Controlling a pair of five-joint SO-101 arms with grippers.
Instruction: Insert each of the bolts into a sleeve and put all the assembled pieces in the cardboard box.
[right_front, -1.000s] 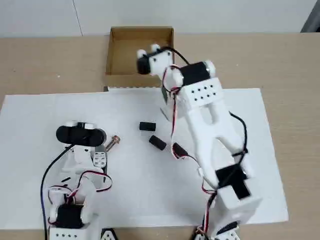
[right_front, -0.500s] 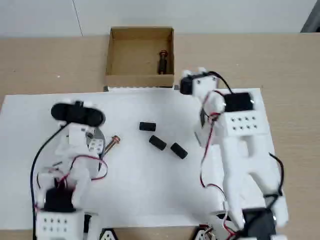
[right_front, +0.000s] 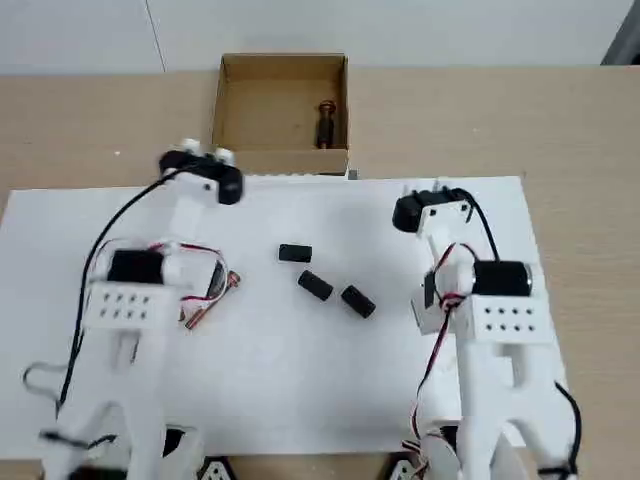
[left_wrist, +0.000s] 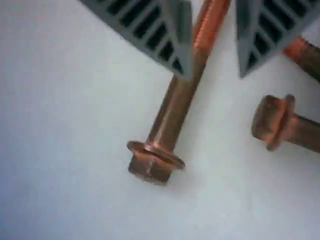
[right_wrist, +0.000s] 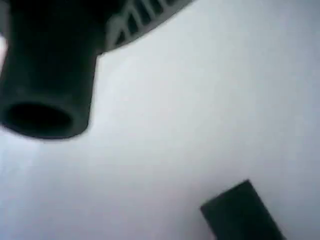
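Observation:
My left gripper (left_wrist: 215, 70) is open and straddles the shank of a copper bolt (left_wrist: 167, 125) lying on the white sheet. A second bolt (left_wrist: 280, 125) lies right beside it, and the tip of a third (left_wrist: 302, 52) shows behind one finger. From above, two bolts (right_front: 230, 282) (right_front: 198, 318) stick out from under the left arm. Three black sleeves (right_front: 294, 253) (right_front: 315, 286) (right_front: 358, 301) lie mid-sheet. The right gripper (right_front: 428, 300) hangs just right of them, with one sleeve (right_wrist: 47, 75) held between its fingers and another (right_wrist: 240, 212) farther off. The cardboard box (right_front: 232, 110) holds one assembled piece (right_front: 326, 122).
The white sheet (right_front: 300, 390) covers most of the wooden table, and the box stands just past its far edge. Cables hang from both arms. There is free sheet in front of the sleeves, between the two arm bases.
The right arm has drawn back from the box, leaving the assembled piece inside, and now hangs beside the sleeves. The left arm has stretched forward over the bolts.

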